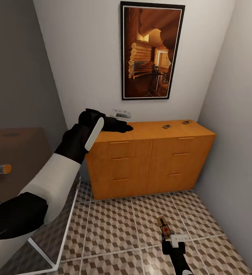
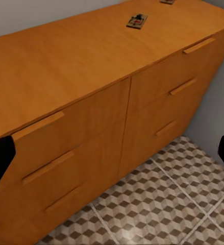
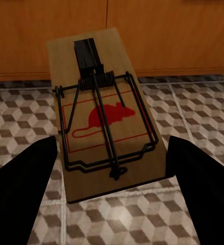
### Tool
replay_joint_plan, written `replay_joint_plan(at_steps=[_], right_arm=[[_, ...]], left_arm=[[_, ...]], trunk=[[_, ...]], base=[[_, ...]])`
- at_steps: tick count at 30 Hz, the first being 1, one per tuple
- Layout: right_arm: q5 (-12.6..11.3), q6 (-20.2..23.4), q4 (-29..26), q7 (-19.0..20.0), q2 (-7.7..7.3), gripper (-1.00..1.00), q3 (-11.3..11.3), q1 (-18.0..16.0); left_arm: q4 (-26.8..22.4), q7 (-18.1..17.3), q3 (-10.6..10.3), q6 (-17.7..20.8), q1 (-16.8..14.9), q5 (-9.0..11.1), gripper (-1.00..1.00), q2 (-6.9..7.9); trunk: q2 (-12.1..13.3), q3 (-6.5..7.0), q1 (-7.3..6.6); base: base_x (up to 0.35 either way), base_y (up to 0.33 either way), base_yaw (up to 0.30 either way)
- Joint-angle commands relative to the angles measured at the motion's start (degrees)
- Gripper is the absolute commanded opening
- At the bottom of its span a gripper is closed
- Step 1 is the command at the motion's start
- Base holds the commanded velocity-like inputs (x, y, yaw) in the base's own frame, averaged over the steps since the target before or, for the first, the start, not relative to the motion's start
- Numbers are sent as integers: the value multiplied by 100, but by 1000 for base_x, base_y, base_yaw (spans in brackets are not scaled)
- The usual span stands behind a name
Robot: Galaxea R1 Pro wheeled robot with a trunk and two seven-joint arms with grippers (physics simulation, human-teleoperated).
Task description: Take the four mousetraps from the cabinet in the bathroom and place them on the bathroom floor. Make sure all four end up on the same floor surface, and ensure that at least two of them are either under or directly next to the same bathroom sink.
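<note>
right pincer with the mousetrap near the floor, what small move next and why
Probably lower the right pincer a little and set the mousetrap flat on the cube-pattern floor. The right wrist view shows the trap tilted between spread fingers above the tiles, whether gripped or resting I cannot tell. Two more traps wait on the cabinet.

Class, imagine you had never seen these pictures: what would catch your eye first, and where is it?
Probably the orange-brown cabinet against the back wall, with two small mousetraps on its top and a framed cabin picture above. Next, the mousetrap with a red mouse print, above the patterned floor between the right gripper fingers.
</note>
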Motion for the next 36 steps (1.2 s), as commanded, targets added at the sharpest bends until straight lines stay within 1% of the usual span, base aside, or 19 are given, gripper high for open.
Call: replay_joint_plan(at_steps=[1, 6, 14, 17, 20, 25, 36], right_arm=[[-5, -11, 5, -46, 3, -100, 51, -4], [-5, -11, 5, -46, 22, -100, 56, -4], [-5, -11, 5, -46, 52, -100, 56, -4], [-7, -11, 5, -46, 53, -100, 56, -4], [-12, -11, 5, -46, 44, -100, 56, -4], [-10, -11, 5, -46, 49, -100, 56, -4], [-12, -11, 5, -46, 46, -100, 56, -4]], left_arm=[[13, -18, 1, 21, 0, -5, 100, 1], [114, -20, 0, 22, 5, -5, 100, 2], [237, -21, -8, 20, 3, -5, 100, 2], [286, -21, -51, 15, 4, -5, 100, 1], [329, -21, -148, 12, 8, -5, 100, 2], [355, -21, -179, 5, 7, -5, 100, 1], [355, -21, -184, 4, 3, -5, 100, 2]], trunk=[[-3, -10, 0], [-3, -41, 0], [-3, -50, 0], [-3, -50, 0], [-3, -49, 0], [-3, -26, 0], [-3, 42, 0]], base=[[131, 0, 0], [235, 0, 0], [318, 0, 0], [326, 0, 0], [259, 0, -11], [95, 0, -154], [8, 0, -205]])
